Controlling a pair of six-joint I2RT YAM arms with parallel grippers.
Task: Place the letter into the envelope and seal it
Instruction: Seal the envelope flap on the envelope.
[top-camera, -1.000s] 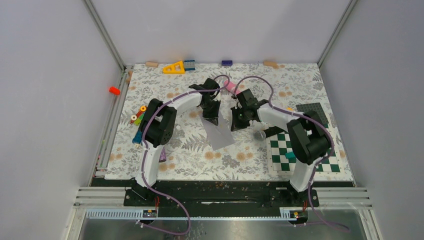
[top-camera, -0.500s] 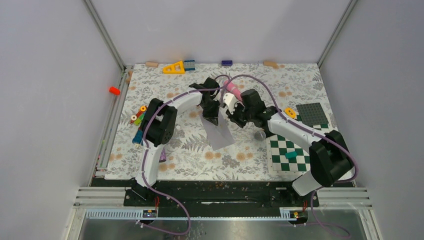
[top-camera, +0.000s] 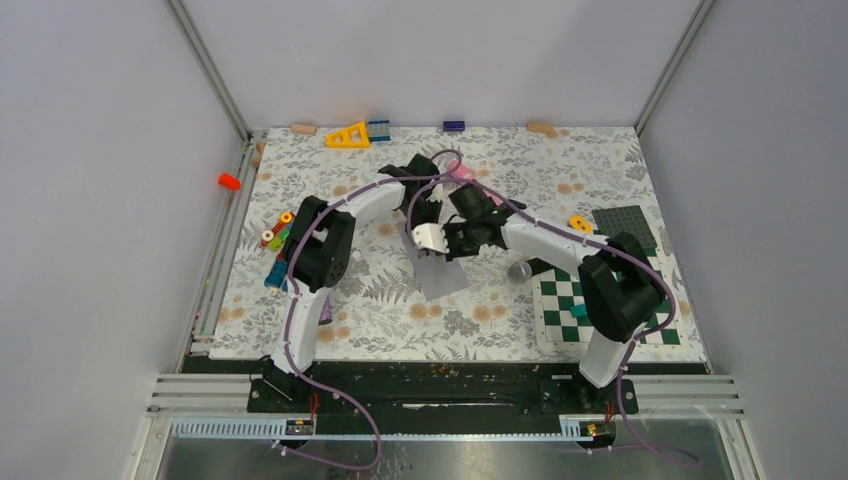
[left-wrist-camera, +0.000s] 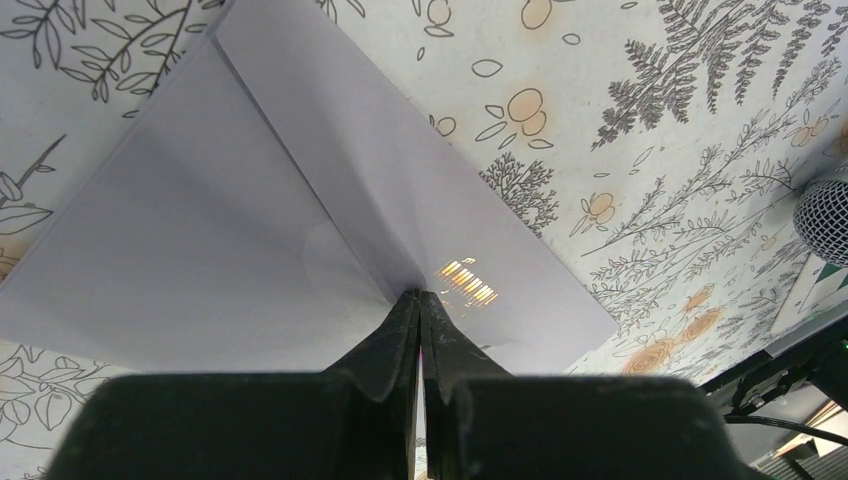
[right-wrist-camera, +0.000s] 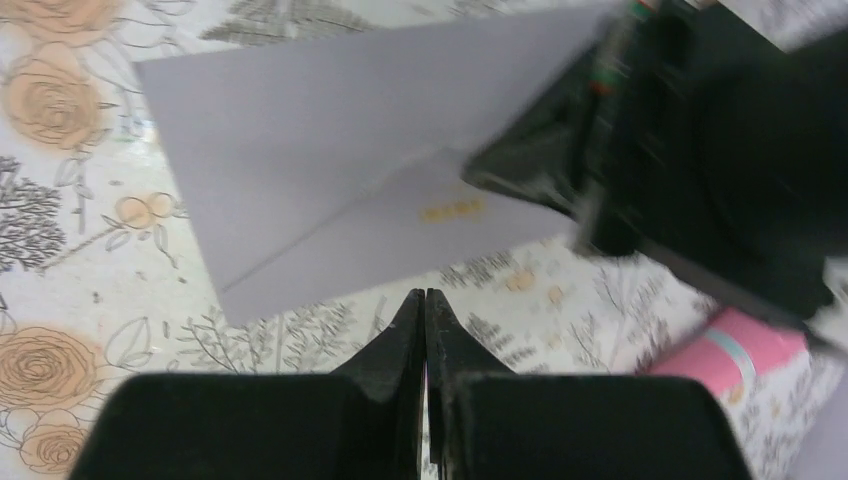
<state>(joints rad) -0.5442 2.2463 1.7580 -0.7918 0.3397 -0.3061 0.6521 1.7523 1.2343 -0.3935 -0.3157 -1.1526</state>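
The envelope (left-wrist-camera: 230, 250) is pale lavender, creased diagonally.

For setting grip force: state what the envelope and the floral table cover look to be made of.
Envelope: thin paper, pale grey-lavender with a matte finish; it shows sharp straight fold creases and crisp edges. Floral table cover: likely a printed cloth or vinyl sheet that lies flat with a dull finish; no weave is visible, so which of the two stays open.
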